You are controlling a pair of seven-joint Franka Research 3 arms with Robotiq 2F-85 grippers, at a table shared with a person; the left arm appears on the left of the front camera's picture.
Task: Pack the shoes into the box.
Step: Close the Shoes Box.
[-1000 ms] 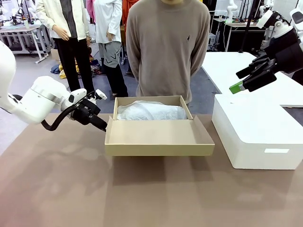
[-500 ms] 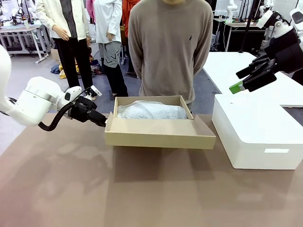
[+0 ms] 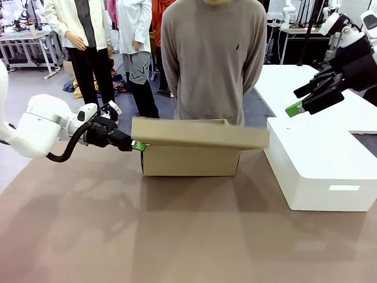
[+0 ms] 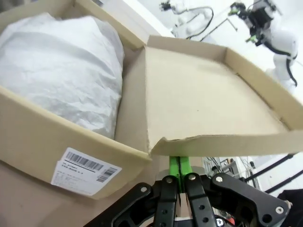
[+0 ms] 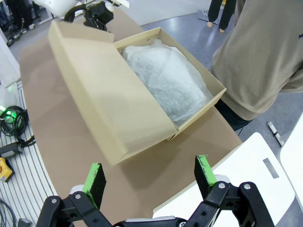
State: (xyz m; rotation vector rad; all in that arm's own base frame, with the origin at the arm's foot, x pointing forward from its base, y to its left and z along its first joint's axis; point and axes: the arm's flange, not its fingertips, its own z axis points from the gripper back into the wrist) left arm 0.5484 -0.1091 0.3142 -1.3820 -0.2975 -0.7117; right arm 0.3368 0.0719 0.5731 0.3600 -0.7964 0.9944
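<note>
Lid of the box rides half-raised on my clenched left gripper, pads pinched together under its left corner, long edge running rightward away from it, while my right gripper hangs released well right of the box.

Box: tan cardboard, matt, slightly fibrous; torn, ragged edge at lid corner.
Box label: white printed paper, smooth.
Tissue lining: white paper, crinkled, faintly translucent.
Table: brown, matt, smooth.
White box: smooth, matt.
Left end effector: black hard body, green pads.
Person's sweater: grey-brown knit cloth, soft.
</note>
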